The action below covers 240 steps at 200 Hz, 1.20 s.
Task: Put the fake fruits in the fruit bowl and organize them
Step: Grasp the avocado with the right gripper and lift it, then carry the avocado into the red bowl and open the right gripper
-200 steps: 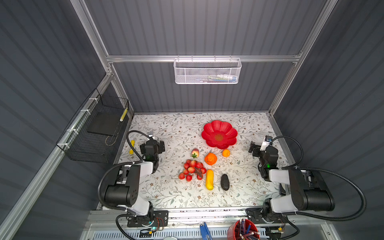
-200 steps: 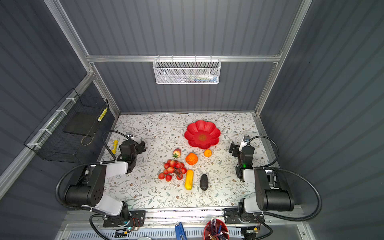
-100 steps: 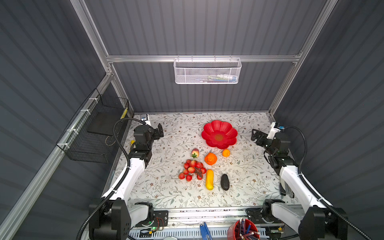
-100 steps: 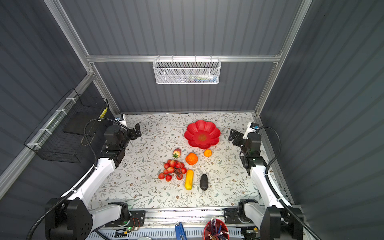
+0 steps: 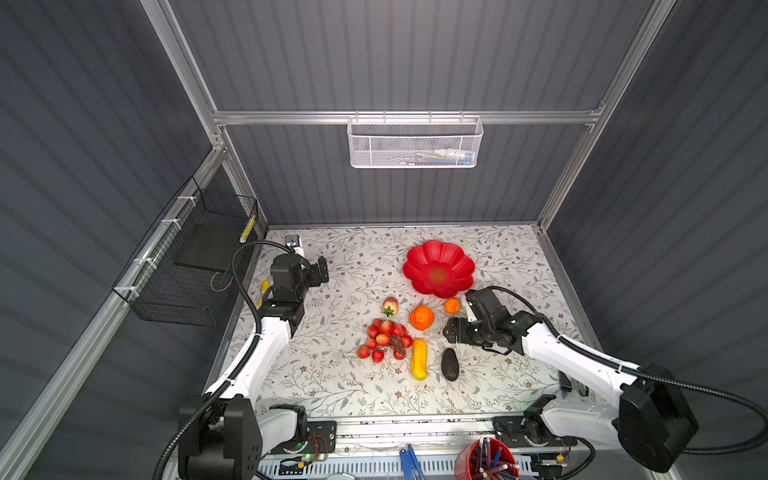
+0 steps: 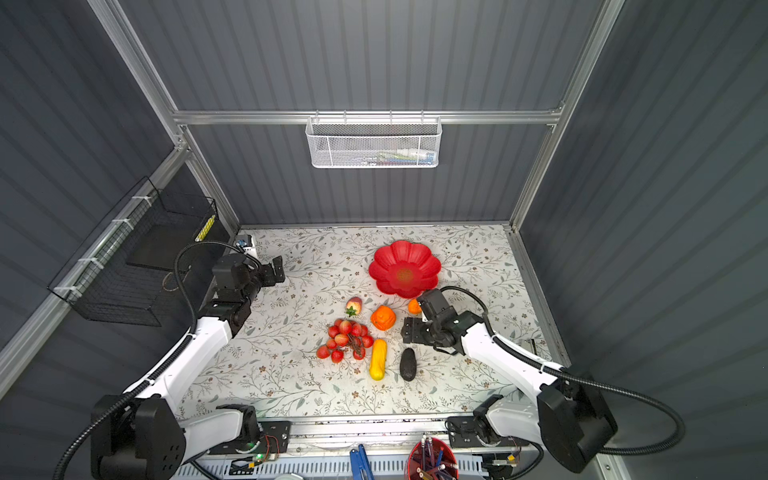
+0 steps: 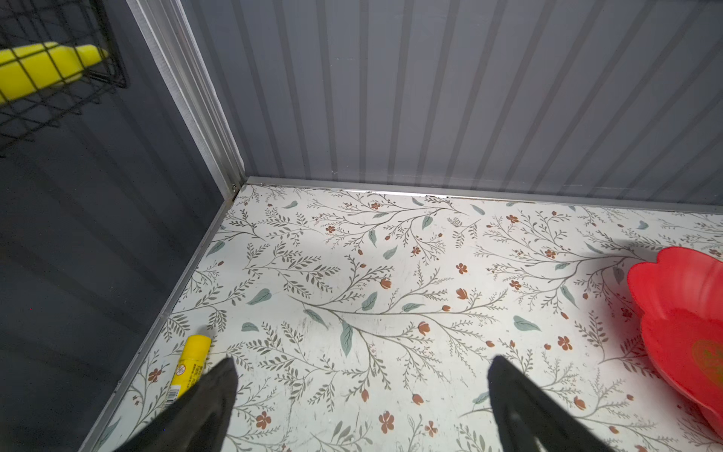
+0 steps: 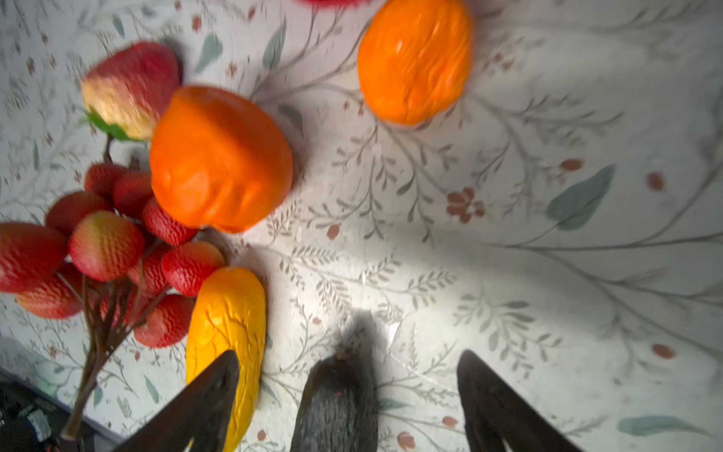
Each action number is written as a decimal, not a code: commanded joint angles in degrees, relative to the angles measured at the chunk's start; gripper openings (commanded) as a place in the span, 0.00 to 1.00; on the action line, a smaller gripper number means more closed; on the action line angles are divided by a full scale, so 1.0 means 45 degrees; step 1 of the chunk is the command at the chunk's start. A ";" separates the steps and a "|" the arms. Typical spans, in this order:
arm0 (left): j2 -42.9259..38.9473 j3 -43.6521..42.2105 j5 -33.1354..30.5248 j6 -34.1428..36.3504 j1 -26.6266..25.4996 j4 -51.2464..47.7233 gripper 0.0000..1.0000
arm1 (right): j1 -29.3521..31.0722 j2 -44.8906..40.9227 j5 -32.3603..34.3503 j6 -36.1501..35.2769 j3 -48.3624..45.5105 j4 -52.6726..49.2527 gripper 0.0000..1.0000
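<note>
The red flower-shaped fruit bowl stands empty at the back. In front of it on the table lie the fake fruits: strawberry, ridged orange fruit, small orange, grape bunch, elongated yellow fruit and dark avocado. My right gripper is open just above the avocado's far end, a finger on each side with gaps. My left gripper hangs open and empty at the back left.
A yellow marker lies by the left wall under the left arm. A black wire basket hangs on the left wall and a white mesh basket on the back wall. A red cup of pens stands below the front edge.
Both arms rose from their folded poses. The right arm then swung in from the table's right edge and came down over the avocado, its jaws narrowing a little. The left arm has held still since.
</note>
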 commanded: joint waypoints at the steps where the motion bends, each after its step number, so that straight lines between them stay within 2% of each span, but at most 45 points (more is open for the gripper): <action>1: -0.0538 -0.0094 -0.0062 0.0050 -0.0030 -0.0195 1.00 | 0.0885 0.0427 -0.0612 0.0833 -0.0280 -0.0358 0.83; 26: -0.0684 -0.0079 -0.0082 -0.0052 -0.0030 -0.0278 1.00 | 0.1483 0.1292 -0.0628 0.1046 -0.0294 -0.0392 0.80; 43: -0.0738 -0.0057 -0.0061 -0.0119 -0.0030 -0.0342 1.00 | 0.1505 0.1780 -0.0456 0.0980 -0.0257 -0.0250 0.69; 62: -0.0757 -0.0008 -0.0091 -0.0126 -0.0030 -0.0479 1.00 | 0.1514 0.2142 -0.0128 0.0893 -0.0246 -0.0216 0.62; 77: -0.0759 -0.0012 -0.0141 -0.0140 -0.0030 -0.0519 1.00 | 0.1505 0.2215 -0.0020 0.0813 -0.0268 -0.0173 0.51; 103: -0.0737 -0.0015 -0.0184 -0.0123 -0.0030 -0.0544 1.00 | 0.1505 0.1472 0.0633 0.0705 -0.0275 -0.0444 0.31; 119: -0.0698 -0.0027 -0.0204 -0.0134 -0.0041 -0.0568 1.00 | 0.1485 0.0534 0.1382 0.0465 0.0044 -0.1057 0.25; 148: -0.0574 0.0027 -0.0097 -0.0153 -0.0030 -0.0570 1.00 | 0.1025 -0.0661 0.2867 -0.0527 0.1359 -0.1848 0.22; 166: -0.0487 0.0094 0.0022 -0.0199 -0.0030 -0.0646 1.00 | -0.0023 -0.0490 0.3170 -0.1422 0.2260 -0.0951 0.23; 194: -0.0436 0.0107 0.0040 -0.0165 -0.0031 -0.0674 1.00 | -0.1934 0.1801 0.2196 -0.2355 0.4438 0.0354 0.24; 240: -0.0485 0.0135 -0.0031 -0.0006 -0.0030 -0.0714 1.00 | -0.2751 0.6676 0.2204 -0.4148 0.8723 0.0195 0.25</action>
